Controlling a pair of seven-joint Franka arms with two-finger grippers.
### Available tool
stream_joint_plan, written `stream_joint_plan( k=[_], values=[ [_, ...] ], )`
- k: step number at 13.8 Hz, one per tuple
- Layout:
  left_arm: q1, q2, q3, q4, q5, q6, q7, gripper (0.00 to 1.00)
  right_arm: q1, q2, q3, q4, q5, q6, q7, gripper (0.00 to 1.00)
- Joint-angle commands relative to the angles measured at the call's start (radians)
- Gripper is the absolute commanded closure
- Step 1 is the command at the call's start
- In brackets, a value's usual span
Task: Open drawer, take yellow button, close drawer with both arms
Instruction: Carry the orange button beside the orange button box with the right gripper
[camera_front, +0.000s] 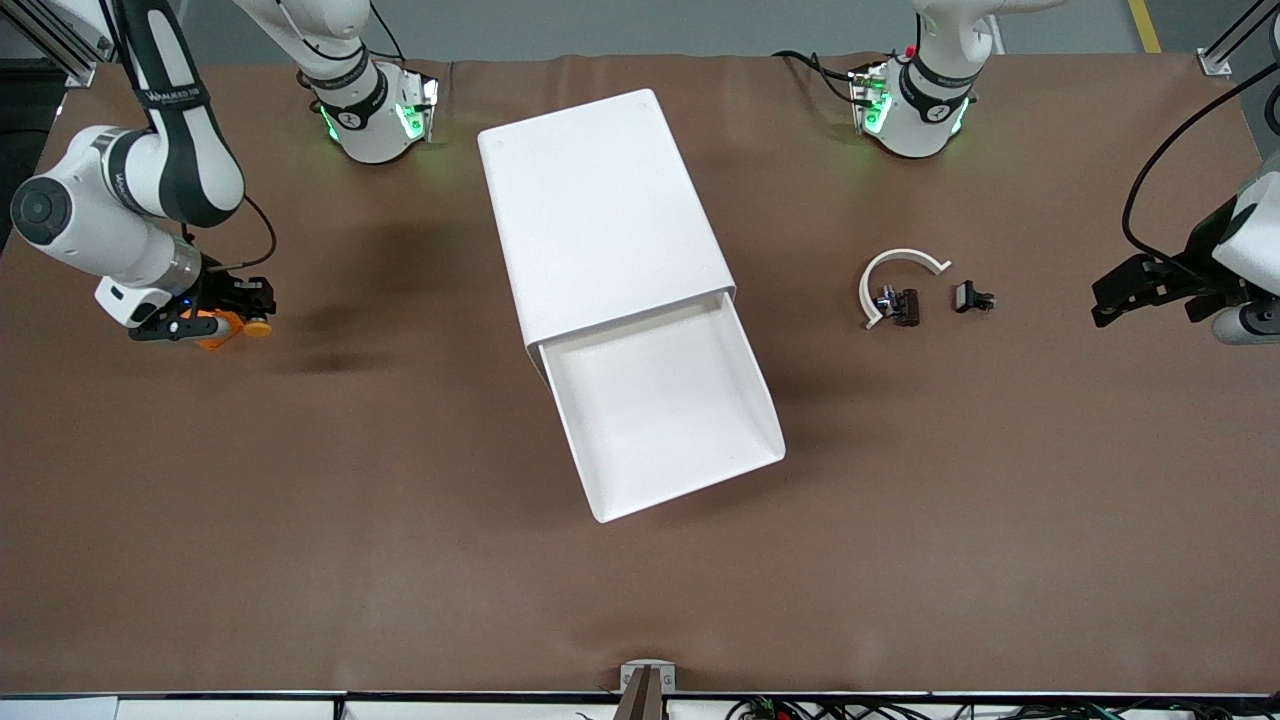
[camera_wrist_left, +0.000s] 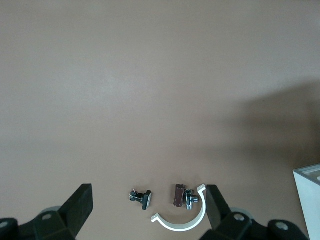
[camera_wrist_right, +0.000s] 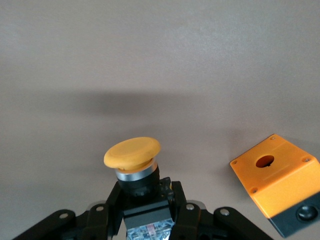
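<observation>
No writing is readable. Button (camera_wrist_right: 132, 159) is clamped in right gripper (camera_wrist_right: 148, 200), body half hidden; left gripper (camera_wrist_left: 147, 212) is spread, cropped.

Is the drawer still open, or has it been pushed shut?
Open. The drawer sticks out of the cabinet toward the front camera, its white inside showing and nothing in it.

The right gripper (camera_wrist_right: 146, 200) is clamped on the button (camera_wrist_right: 134, 162), its two black fingers (camera_wrist_right: 107, 212) pressed against the dark body just under the silver collar. The round orange-yellow cap tilts a little and sits clear above the fingers. Near the button, an orange block (camera_wrist_right: 277, 180) with a round centre hole and a black base rests on the brown table (camera_wrist_right: 160, 60).
</observation>
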Motion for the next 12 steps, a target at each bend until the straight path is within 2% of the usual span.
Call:
stream_joint_plan(
  k=[1, 3, 8, 12],
  values=[
    [0.0, -0.004, 0.0, 0.007, -0.017, -0.018, 0.011, 0.0, -0.035, 0.024, 0.014, -0.059, -0.023, 0.111, 0.045, 1.0],
    [0.0, -0.004, 0.0, 0.007, -0.017, -0.018, 0.011, 0.0, -0.032, 0.053, 0.014, -0.063, -0.033, 0.119, 0.106, 1.0],
    [0.0, -0.004, 0.0, 0.007, -0.017, -0.018, 0.011, 0.0, -0.038, 0.115, 0.014, -0.061, -0.148, 0.168, 0.192, 1.0],
    [0.001, -0.004, 0.0, 0.007, -0.017, -0.018, 0.011, 0.0, -0.039, 0.159, 0.014, -0.061, -0.19, 0.205, 0.281, 1.0]
  ],
)
